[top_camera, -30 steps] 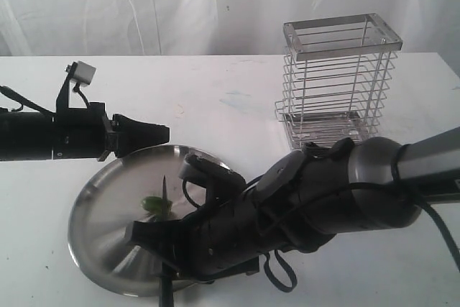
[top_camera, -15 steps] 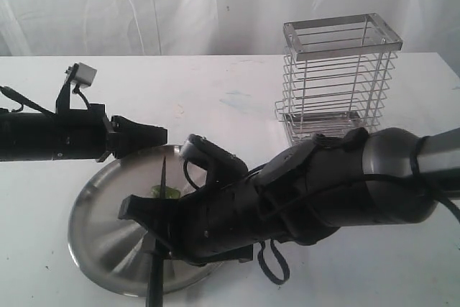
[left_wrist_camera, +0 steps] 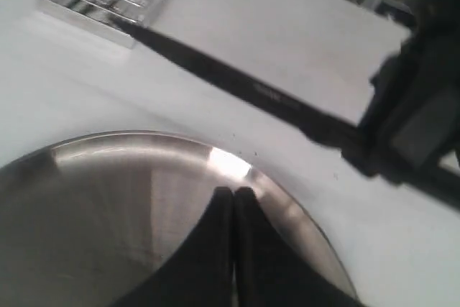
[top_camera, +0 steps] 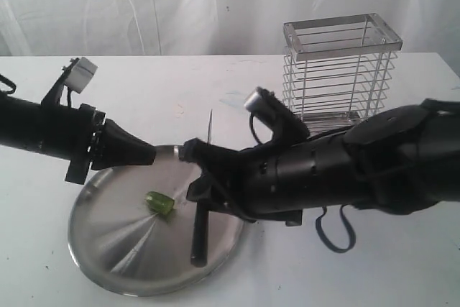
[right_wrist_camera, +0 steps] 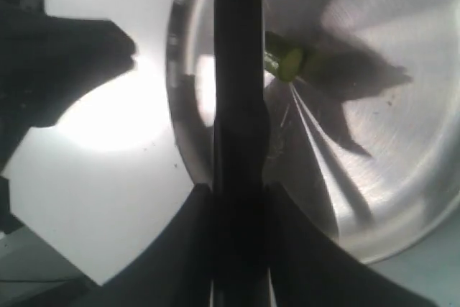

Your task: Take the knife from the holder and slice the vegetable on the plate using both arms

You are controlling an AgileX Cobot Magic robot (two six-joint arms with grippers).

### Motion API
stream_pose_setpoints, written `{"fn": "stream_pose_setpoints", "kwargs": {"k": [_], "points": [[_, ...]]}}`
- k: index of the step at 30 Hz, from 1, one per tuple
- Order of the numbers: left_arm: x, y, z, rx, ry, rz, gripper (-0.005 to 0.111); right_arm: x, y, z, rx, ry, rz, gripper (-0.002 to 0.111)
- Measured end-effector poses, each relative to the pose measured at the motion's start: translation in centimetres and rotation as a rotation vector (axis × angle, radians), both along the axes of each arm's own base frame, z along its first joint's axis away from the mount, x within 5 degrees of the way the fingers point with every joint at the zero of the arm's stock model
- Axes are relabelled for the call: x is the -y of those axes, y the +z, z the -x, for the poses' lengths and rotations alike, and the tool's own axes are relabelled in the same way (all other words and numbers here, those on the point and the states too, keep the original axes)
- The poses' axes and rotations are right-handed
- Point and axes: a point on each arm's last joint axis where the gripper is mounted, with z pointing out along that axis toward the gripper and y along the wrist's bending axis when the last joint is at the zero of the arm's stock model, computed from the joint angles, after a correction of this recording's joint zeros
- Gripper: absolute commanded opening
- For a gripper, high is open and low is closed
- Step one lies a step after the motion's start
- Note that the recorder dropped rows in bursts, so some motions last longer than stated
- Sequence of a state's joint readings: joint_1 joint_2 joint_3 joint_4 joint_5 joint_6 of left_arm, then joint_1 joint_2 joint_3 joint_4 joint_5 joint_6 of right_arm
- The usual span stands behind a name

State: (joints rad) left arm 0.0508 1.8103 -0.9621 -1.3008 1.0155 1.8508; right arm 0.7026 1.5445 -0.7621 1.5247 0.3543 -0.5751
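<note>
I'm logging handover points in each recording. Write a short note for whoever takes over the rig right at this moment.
Left gripper: shut, empty, hovering above the plate's rim.
Right gripper: shut on the knife, blade tip pointing up, handle end down over the plate.
Vegetable: one green chunk lying on the plate, touched by neither gripper nor the blade.
Holder: upright, no knife in it.
Done: knife is out of the holder.
Left: steady the vegetable, bring the blade down onto it, slice.
</note>
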Motion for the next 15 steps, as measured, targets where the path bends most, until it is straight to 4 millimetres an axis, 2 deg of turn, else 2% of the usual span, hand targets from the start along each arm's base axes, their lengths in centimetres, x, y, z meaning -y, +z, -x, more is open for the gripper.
{"fn": "stream_pose_setpoints", "kwargs": {"k": [3, 6, 11, 15], "points": [[0.7, 1.3, -0.9, 0.143, -0.098, -0.102, 0.0, 1.5, 1.2, -0.4, 0.014, 0.052, -0.032, 0.0], [1.9, 2.3, -1.8, 0.287, -0.213, -0.22, 0.0, 2.7, 1.4, -0.9, -0.005, 0.082, -0.05, 0.0], [3.2, 1.7, -0.9, 0.366, -0.513, -0.46, 0.0, 3.4, 1.4, -1.0, -0.02, 0.12, -0.067, 0.0], [3.2, 1.4, -1.3, 0.419, -0.532, -0.564, 0.005, 3.4, 1.5, -0.8, -0.009, 0.169, -0.072, 0.0]]}}
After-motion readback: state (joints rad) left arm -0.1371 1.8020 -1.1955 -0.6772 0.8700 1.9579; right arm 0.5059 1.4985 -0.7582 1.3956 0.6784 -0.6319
